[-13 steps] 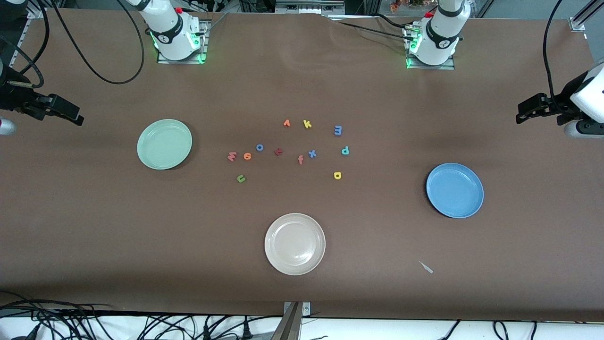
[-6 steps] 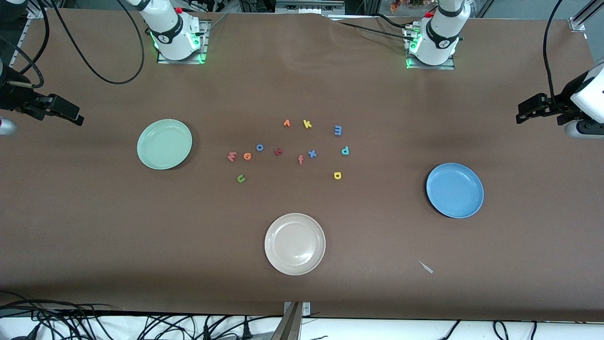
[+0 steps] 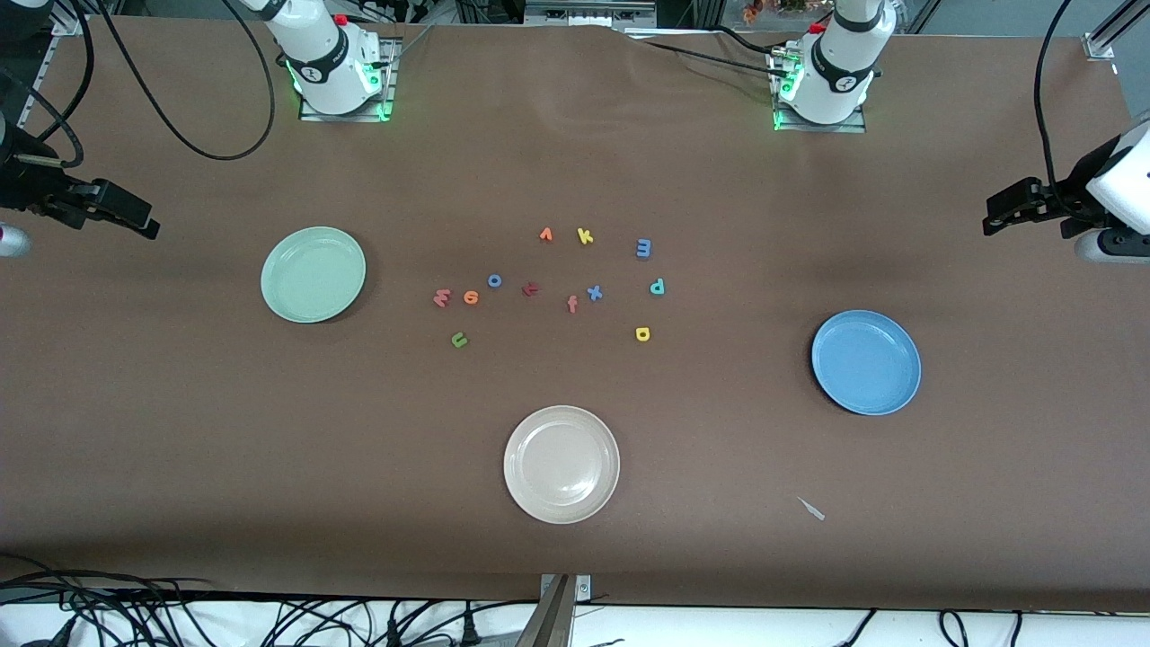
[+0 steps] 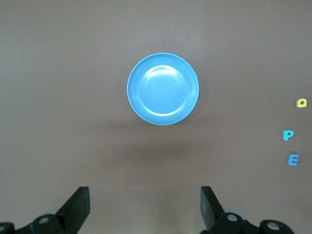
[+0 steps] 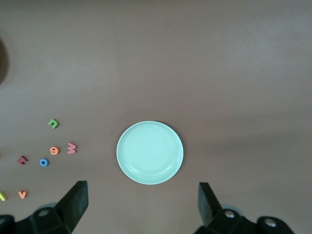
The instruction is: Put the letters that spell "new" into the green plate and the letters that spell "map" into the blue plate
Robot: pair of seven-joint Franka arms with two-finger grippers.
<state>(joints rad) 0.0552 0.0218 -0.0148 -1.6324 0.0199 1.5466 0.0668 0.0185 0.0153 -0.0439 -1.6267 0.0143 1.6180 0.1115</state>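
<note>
Front view: letters cluster at table center (none on plates); green plate (image 3: 313, 274) at their 9 o'clock, blue plate (image 3: 866, 362) at 4 o'clock. Left gripper (image 4: 144, 207) over table by blue plate, right gripper (image 5: 141, 204) by green plate, both waiting, fingers apart.

The left pincer (image 4: 144, 207) hangs high over the brown desk (image 4: 58, 97), its two dark fingers (image 4: 78, 207) spread wide with nothing between them. Straight below lies the blue plate (image 4: 163, 88), round, glossy and bare inside, resting flat on the desk. Well apart from the plate, toward the middle of the desk, three small letters sit in a loose row: a yellow a (image 4: 302, 103), a teal p (image 4: 288, 135) and a blue m (image 4: 293, 159).
</note>
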